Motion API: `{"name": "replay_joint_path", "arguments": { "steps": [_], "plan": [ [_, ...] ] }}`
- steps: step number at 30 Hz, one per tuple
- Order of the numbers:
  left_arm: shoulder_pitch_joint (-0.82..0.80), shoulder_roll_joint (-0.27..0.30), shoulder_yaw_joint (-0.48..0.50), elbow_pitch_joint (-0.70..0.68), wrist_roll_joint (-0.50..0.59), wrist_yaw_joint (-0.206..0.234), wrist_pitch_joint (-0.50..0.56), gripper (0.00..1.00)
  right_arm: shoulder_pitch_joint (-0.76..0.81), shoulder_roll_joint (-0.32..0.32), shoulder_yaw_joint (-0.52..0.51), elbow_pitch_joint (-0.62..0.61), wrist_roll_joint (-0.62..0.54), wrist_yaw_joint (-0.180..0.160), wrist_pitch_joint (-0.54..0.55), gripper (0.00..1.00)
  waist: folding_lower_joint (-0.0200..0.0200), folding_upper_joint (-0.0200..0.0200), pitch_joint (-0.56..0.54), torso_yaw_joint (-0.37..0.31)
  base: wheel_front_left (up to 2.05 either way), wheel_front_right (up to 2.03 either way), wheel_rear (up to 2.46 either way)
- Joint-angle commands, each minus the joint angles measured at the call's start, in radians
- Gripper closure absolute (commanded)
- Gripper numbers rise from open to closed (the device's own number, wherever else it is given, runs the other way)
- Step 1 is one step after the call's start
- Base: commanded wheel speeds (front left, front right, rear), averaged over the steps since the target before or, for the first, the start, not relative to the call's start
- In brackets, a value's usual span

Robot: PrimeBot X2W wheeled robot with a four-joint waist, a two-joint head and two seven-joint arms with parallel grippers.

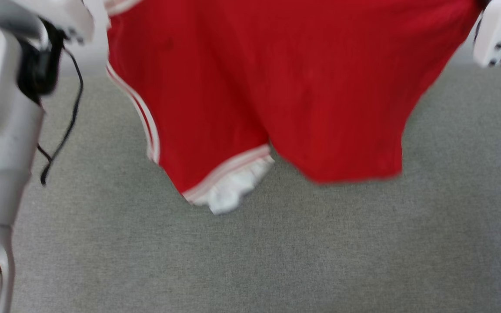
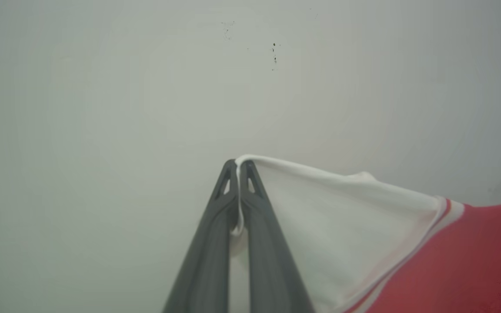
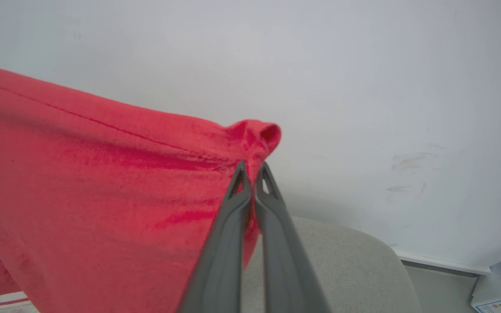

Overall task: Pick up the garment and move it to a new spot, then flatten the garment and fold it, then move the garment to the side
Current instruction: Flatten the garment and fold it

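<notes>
Now, garment (image 1: 276, 87): is hanging spread between both grippers, lower edges dangling over grey surface (image 1: 250, 252); contact unclear.
Left gripper (image 2: 238, 164): is pinching the white sleeve edge.
Right gripper (image 3: 252, 166): is clamping a red corner.
Room: grey surface is stretching wide below.

bare indoor room, likely a lab — plain white wall (image 3: 363, 65), grey cloth-covered table (image 1: 276, 261).

Even, soft daylight, head view motion-blurred, wrist views sharper, faint shadows
</notes>
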Motion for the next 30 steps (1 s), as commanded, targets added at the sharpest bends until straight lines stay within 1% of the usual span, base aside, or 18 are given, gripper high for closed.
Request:
{"name": "replay_joint_path", "arguments": {
  "steps": [1, 8, 14, 18, 25, 30],
  "plan": [
    [-0.031, 0.002, 0.006, 0.009, 0.004, 0.001, -0.006, 1.00, -0.029, -0.006, -0.004, 0.005, -0.012, -0.001, -0.009, 1.00, 0.0001, 0.0000, 0.035, -0.005, 0.00, 0.00, 0.00],
    [-0.265, 0.004, 0.019, 0.055, 0.038, -0.009, -0.046, 1.00, -0.227, -0.019, -0.049, 0.015, -0.076, -0.001, -0.107, 1.00, 0.0001, 0.0000, 0.161, -0.007, 0.00, 0.00, 0.00],
    [-0.434, 0.021, 0.019, 0.069, 0.062, -0.013, -0.041, 1.00, -0.372, -0.024, -0.081, 0.025, -0.089, -0.001, -0.113, 1.00, 0.0001, 0.0000, 0.296, -0.010, 0.00, 0.00, 0.00],
    [-0.507, 0.024, 0.020, 0.082, 0.072, -0.016, -0.053, 1.00, -0.447, -0.021, -0.075, 0.027, -0.103, -0.001, -0.122, 1.00, 0.0001, 0.0000, 0.380, -0.010, 0.00, 0.00, 0.00],
    [-0.551, 0.017, 0.025, 0.124, 0.062, -0.023, -0.071, 1.00, -0.525, -0.004, -0.040, 0.042, -0.094, -0.001, -0.154, 1.00, 0.0001, 0.0000, 0.491, -0.008, 0.00, 0.00, 0.00],
    [-0.504, -0.004, 0.034, 0.186, 0.028, -0.038, -0.083, 1.00, -0.519, 0.017, 0.013, 0.086, -0.071, -0.001, -0.184, 1.00, 0.0001, 0.0000, 0.511, -0.008, 0.00, 0.00, 0.00]
  ]
}}
